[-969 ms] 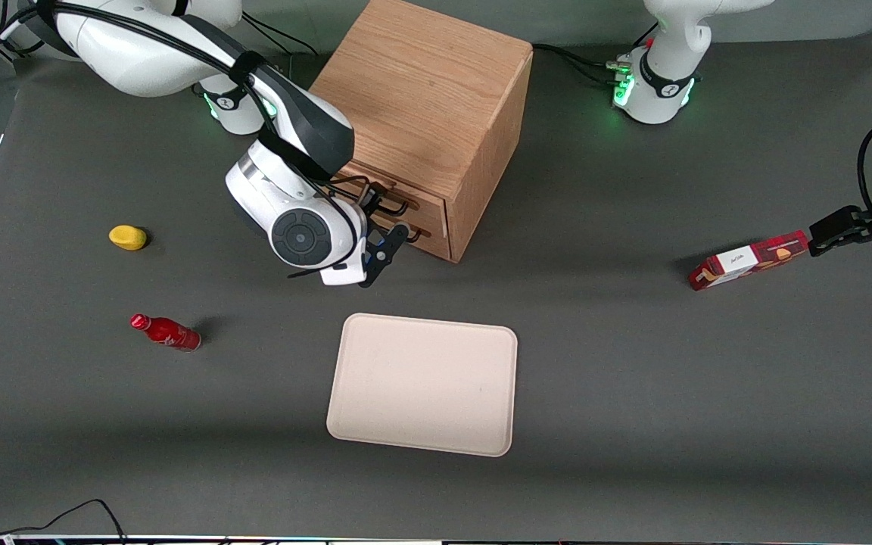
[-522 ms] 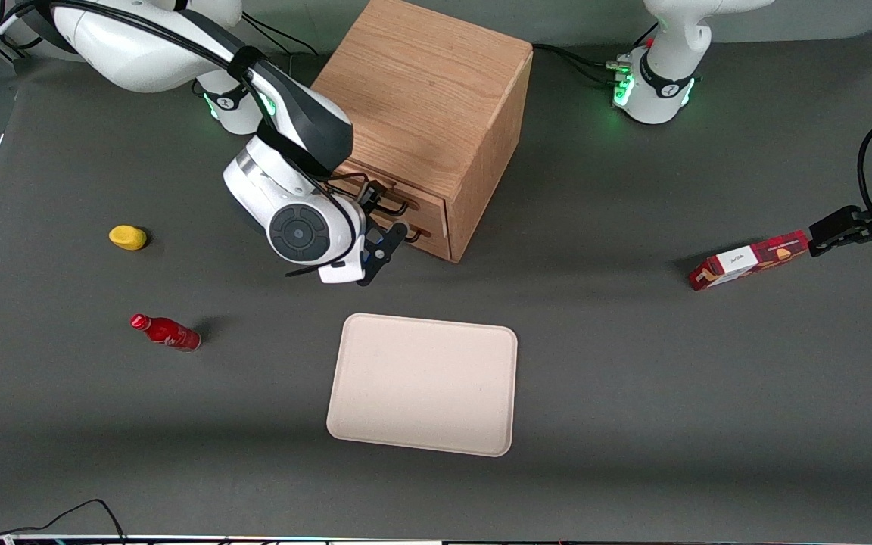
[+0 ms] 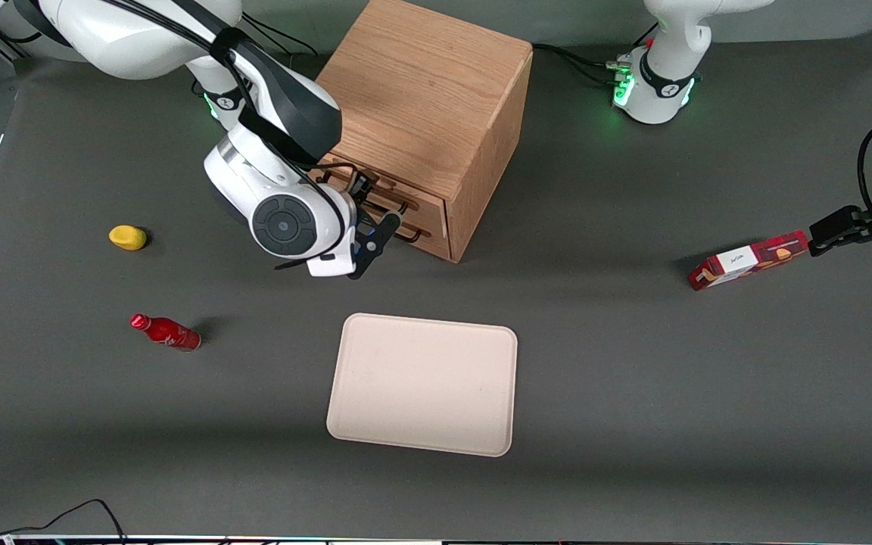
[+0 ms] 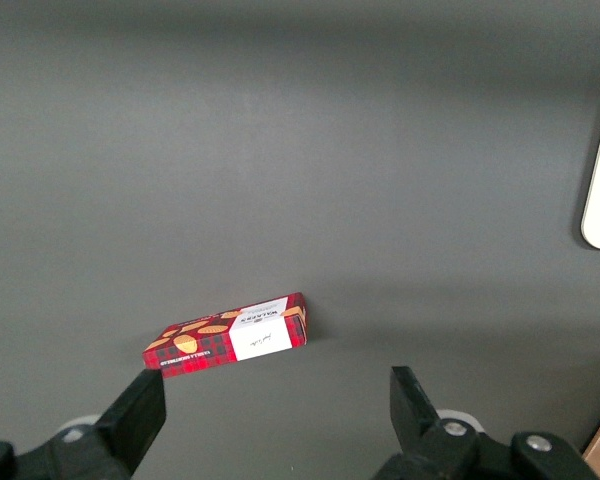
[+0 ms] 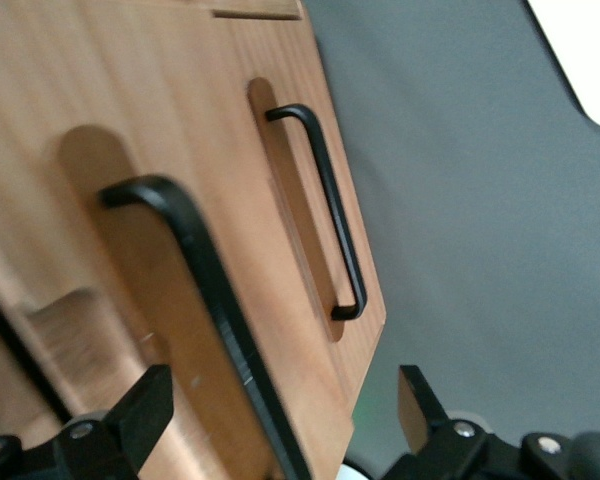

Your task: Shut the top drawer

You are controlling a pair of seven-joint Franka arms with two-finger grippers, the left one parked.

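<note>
Front view: the gripper hangs just in front of the cabinet, which stands near the table's edge farthest from the camera.

Right wrist view: the top drawer sits pushed in, its handle between the spread, empty fingers.

Overall light: even, soft, from overhead on the grey table
Shadows: faint; a soft one spreads from the cabinet toward the parked arm's end; short ones by the red bottle and box
Glare: green lamps glow at both arm bases; the pale tray is bright but not washed out
Focus: front view crisp; the top drawer close to the right wrist camera and its near handle are soft
Gripper: gripper fingers dark, edges blurred
</note>
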